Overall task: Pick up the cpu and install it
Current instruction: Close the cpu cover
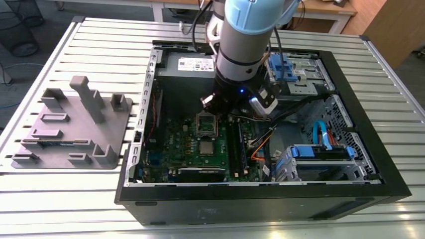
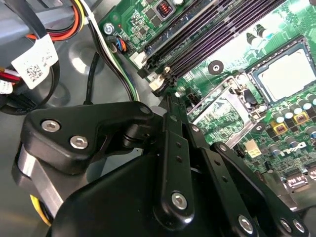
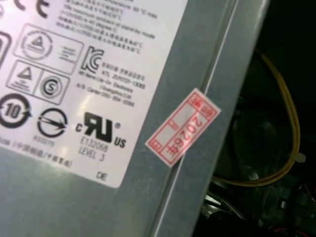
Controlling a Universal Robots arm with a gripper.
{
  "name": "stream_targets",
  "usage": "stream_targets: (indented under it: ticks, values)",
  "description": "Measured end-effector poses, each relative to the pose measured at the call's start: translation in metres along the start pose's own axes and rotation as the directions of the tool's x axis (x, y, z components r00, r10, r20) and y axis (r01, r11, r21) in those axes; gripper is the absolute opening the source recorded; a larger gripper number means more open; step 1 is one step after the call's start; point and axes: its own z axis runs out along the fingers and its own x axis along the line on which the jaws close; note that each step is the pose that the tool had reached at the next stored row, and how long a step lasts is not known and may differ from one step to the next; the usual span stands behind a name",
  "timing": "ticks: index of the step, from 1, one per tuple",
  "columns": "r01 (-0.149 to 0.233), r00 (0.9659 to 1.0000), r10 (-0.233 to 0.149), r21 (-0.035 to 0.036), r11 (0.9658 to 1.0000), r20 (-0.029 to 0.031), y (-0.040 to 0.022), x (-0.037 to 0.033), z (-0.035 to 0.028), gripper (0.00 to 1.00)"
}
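i have the gripper (image 2: 167, 101) low inside the open computer case (image 1: 232, 201), just over the green motherboard (image 1: 179, 144). the gripper is together. i see nothing carried in it. the case lies on its side on the worktop (image 1: 79, 199) with the cover off, i think so that the board faces up and the arm can come from above.

the cpu (image 2: 289, 74) is not at the gripper. it lies flat on the board, ahead of the gripper tip, with the silver retention frame (image 2: 220, 111) between them. the frame is swung open, which i judge is to leave the socket uncovered. the cpu sits inside a dark rim just past this frame, so to me it looks to be in the socket seat. whether it is fully seated i cannot say.

the cpu has its grey metal top up. it is near square, so it has no real long axis. its edges run parallel with the memory slots (image 2: 212, 34) beside it and with the frame. the power supply (image 3: 98, 187) is close to the wrist. the grey parts holder (image 1: 73, 124) stands outside the case, well apart from the gripper.
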Motion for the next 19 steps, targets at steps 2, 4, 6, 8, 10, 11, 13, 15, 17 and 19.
stream_targets:
  ticks: [2,4,6,8,10,11,13,15,17,19]
  values:
    - [0.003,1.0,-0.003,0.0001,1.0,-0.0003,0.0001,0.0,-0.0016,0.11]
    - [0.005,1.0,-0.005,0.0001,1.0,-0.0005,0.0003,0.0,-0.0035,0.11]
    - [0.007,1.0,-0.007,0.0001,1.0,-0.0008,0.0003,0.0,-0.0054,0.11]
    - [0.008,1.0,-0.008,-0.0001,1.0,-0.0007,0.0003,0.0,-0.0062,0.11]
    - [0.008,1.0,-0.008,-0.0001,1.0,-0.0007,0.0003,0.0,-0.0062,0.11]
    - [0.008,1.0,-0.008,-0.0001,1.0,-0.0007,0.0003,0.0,-0.0062,0.11]
    - [0.009,1.0,-0.009,0.0,1.0,-0.0009,0.0003,0.0,-0.0062,0.11]
    - [0.015,0.9999,-0.015,0.0003,0.9999,-0.0018,0.0001,0.0001,-0.0073,0.11]
    - [0.019,0.9998,-0.019,-0.0001,0.9998,-0.002,-0.0002,0.0002,-0.0089,0.11]
    - [0.024,0.9997,-0.024,-0.0003,0.9997,-0.0025,-0.0008,0.0004,-0.0106,0.11]
